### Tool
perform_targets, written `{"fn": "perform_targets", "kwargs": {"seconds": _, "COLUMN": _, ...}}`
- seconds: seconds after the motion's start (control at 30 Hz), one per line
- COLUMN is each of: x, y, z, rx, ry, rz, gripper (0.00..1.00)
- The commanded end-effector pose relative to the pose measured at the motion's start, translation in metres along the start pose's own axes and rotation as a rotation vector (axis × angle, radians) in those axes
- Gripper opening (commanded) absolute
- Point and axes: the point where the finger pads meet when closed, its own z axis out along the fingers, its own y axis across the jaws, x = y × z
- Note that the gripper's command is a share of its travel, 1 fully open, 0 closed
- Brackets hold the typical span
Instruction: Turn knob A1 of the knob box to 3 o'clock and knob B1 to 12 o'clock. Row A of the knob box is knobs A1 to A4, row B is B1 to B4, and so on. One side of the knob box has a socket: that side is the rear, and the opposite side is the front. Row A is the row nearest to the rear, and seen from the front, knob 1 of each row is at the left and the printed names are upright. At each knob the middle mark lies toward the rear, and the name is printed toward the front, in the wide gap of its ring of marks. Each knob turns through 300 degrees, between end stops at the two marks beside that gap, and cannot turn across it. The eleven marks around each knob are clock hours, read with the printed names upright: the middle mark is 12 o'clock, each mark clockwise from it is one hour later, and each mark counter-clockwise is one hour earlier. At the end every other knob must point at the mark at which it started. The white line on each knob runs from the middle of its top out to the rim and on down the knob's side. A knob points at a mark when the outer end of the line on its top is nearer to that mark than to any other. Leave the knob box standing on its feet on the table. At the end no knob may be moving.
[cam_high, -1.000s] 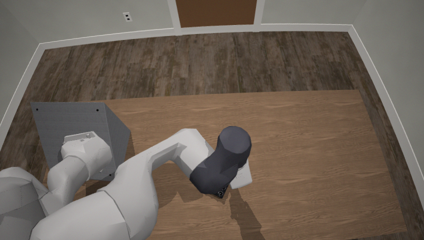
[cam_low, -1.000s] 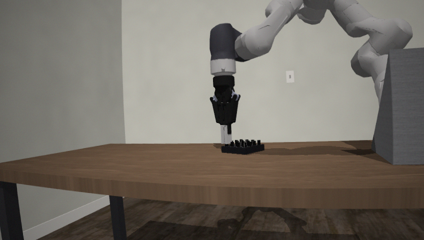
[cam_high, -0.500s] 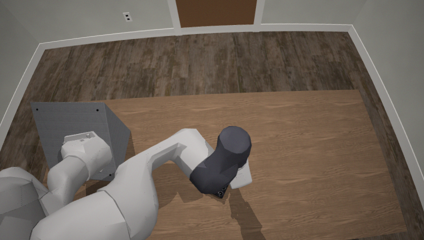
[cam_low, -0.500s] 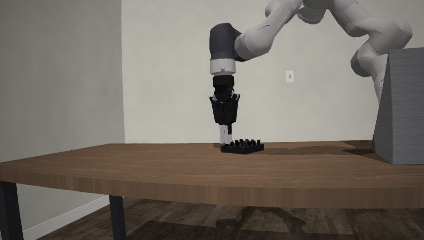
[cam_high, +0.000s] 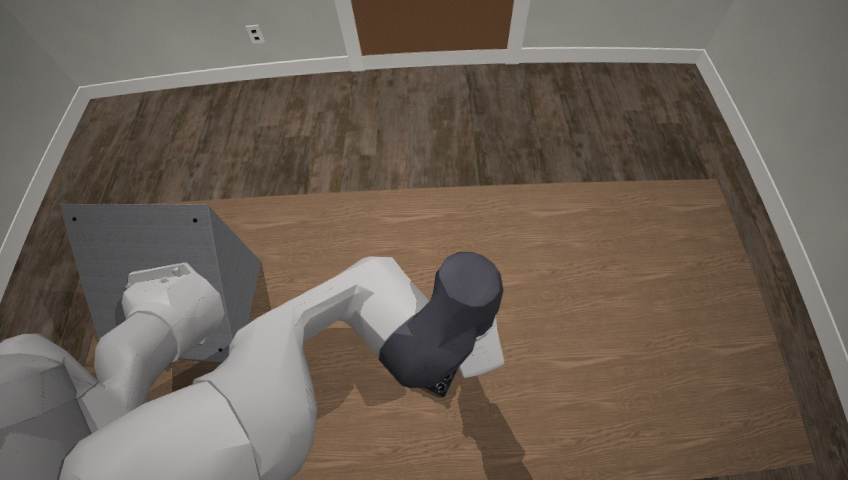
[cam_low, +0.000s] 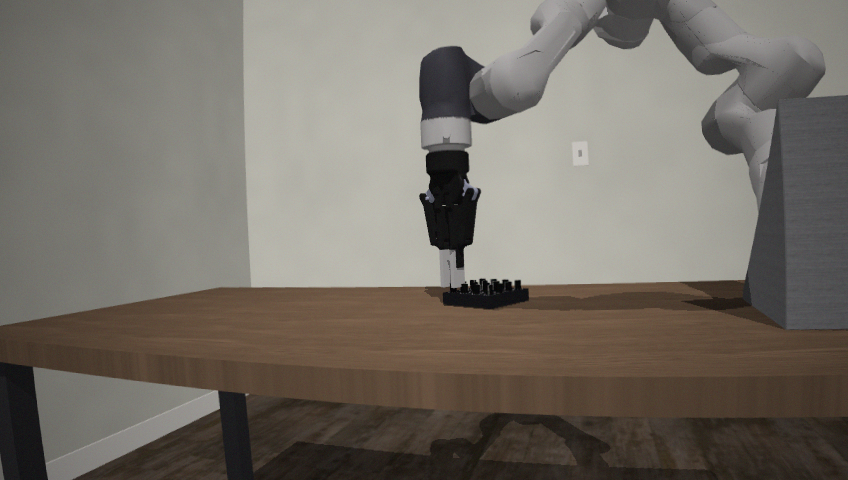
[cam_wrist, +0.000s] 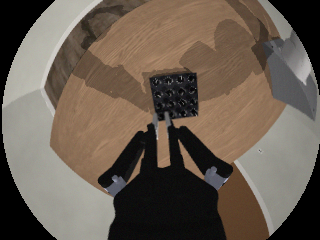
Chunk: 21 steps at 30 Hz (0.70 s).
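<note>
Your square black knob box (cam_high: 442, 393) (cam_low: 489, 301) (cam_wrist: 175, 98) sits on the brown wooden desk (cam_high: 624, 297) (cam_low: 357, 339) (cam_wrist: 120, 65); the black pincer (cam_low: 452, 286) (cam_wrist: 161, 117), nearly closed, meets its edge. You can't tell its grip, or whether A1 or B1 is done.

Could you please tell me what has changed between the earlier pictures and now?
Nothing has visibly changed. The arm and gripper keep their places, the gripper pointing down at the edge of the knob box, which also stayed put. Any small turn of a knob is too fine to make out.
</note>
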Motion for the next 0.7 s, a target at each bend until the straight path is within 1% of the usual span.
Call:
{"fn": "perform_targets", "kwargs": {"seconds": 0.0, "x": 0.000, "y": 0.000, "z": -0.005, "rx": -0.001, "ry": 0.000, "rz": 0.007, "gripper": 0.12}}
{"fn": "perform_targets", "kwargs": {"seconds": 0.37, "x": 0.000, "y": 0.000, "z": -0.033, "rx": -0.001, "ry": 0.000, "rz": 0.007, "gripper": 0.12}}
{"fn": "perform_targets", "kwargs": {"seconds": 0.67, "x": 0.000, "y": 0.000, "z": -0.036, "rx": -0.001, "ry": 0.000, "rz": 0.007, "gripper": 0.12}}
